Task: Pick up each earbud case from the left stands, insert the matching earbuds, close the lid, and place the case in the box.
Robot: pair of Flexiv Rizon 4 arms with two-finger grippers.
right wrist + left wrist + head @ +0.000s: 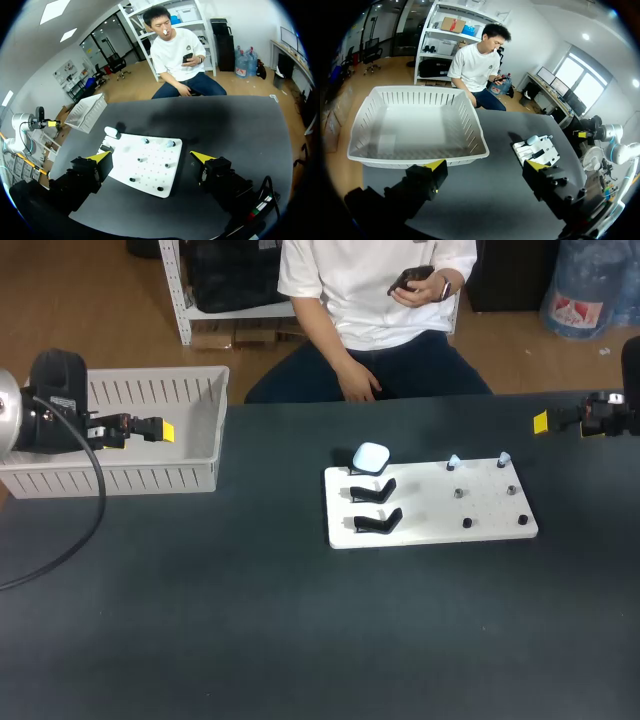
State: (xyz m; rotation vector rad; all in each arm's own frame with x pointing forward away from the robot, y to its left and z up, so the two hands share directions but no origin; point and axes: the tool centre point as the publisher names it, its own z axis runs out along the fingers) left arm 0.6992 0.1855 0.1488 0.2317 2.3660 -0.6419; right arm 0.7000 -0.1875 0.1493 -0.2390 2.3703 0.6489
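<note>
A white earbud case (370, 456) sits shut on the rearmost of three black stands at the left of a white board (430, 530). The other two stands (375, 506) are bare. Two pale earbuds (454, 462) (503, 457) stand on the board's rear pegs. My left gripper (158, 429) hangs open and empty over the white basket (150, 478), far left of the board. My right gripper (545, 422) is open and empty, beyond the board's right rear corner. In the right wrist view the board (150, 180) and case (111, 132) lie ahead of its gripper (150, 157).
The basket (470, 125) lies empty just ahead of the left gripper (486, 167), with the board (545, 152) further off to one side. Several dark pegs (467, 523) stud the board's front right part. Dark tabletop surrounds the board.
</note>
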